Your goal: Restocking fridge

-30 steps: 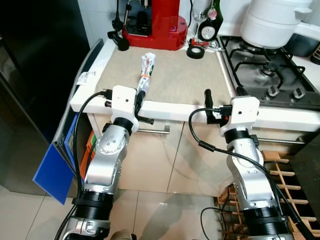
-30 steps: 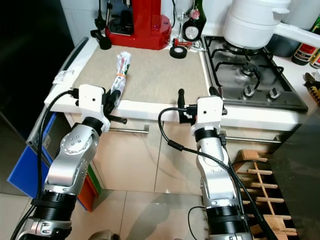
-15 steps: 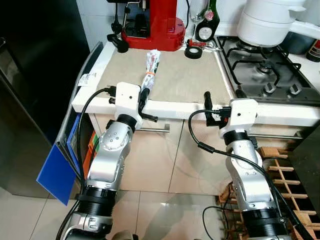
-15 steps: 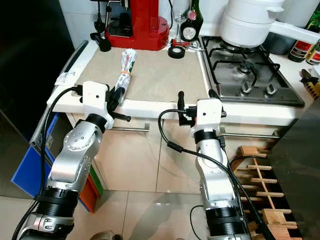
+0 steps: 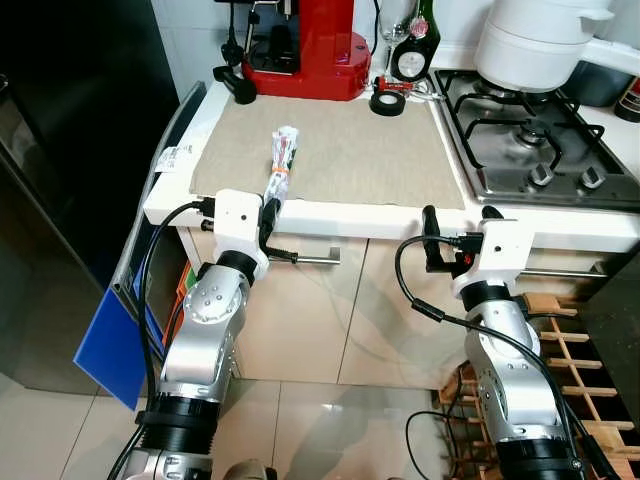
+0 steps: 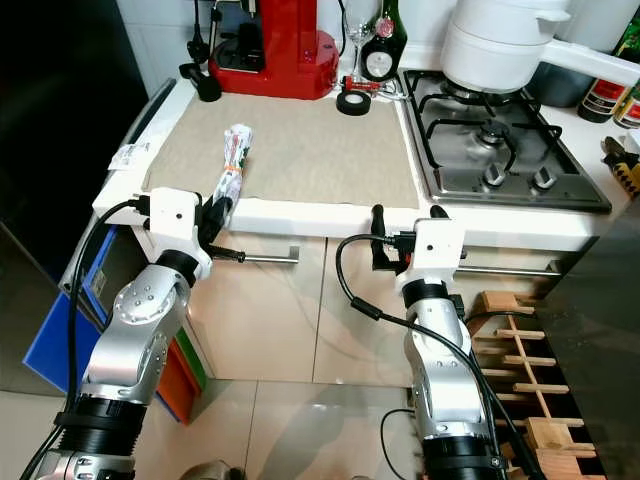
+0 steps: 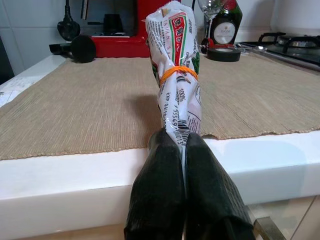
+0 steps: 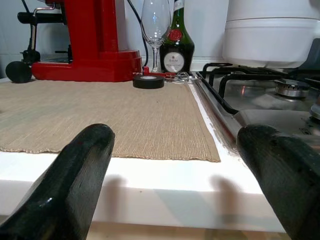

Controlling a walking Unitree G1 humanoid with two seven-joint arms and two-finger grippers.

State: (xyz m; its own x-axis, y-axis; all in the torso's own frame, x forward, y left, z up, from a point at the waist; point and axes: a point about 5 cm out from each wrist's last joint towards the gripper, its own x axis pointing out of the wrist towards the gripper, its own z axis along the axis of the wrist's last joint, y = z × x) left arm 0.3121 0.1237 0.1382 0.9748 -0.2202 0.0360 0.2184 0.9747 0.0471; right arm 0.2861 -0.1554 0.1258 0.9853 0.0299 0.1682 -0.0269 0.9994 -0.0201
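The left arm is bent upward with its wrist just below the front edge of the white counter (image 5: 330, 215), and the left gripper (image 7: 182, 145) has its two black fingers (image 7: 160, 170) pressed together on the near, twisted end of a printed plastic packet (image 5: 280, 160). The right arm stands in the same raised pose farther along the counter edge, toward the gas hob (image 5: 530, 140); the right gripper (image 8: 175, 165) holds nothing, its fingers (image 8: 80, 165) spread wide apart.

Compared with half a second ago, both wrists sit lower against the counter front: the right gripper's body was level with the counter edge and now hangs below it. The packet is closer to the front edge of the beige woven mat (image 5: 340, 150) than before, and the left gripper has drawn back with it.

The packet is held above the mat, bound by an orange rubber band (image 7: 179, 74). Its long axis runs front to back across the counter, the clamped end overhanging the front edge and the far end pointing toward the red coffee machine (image 5: 305, 45).
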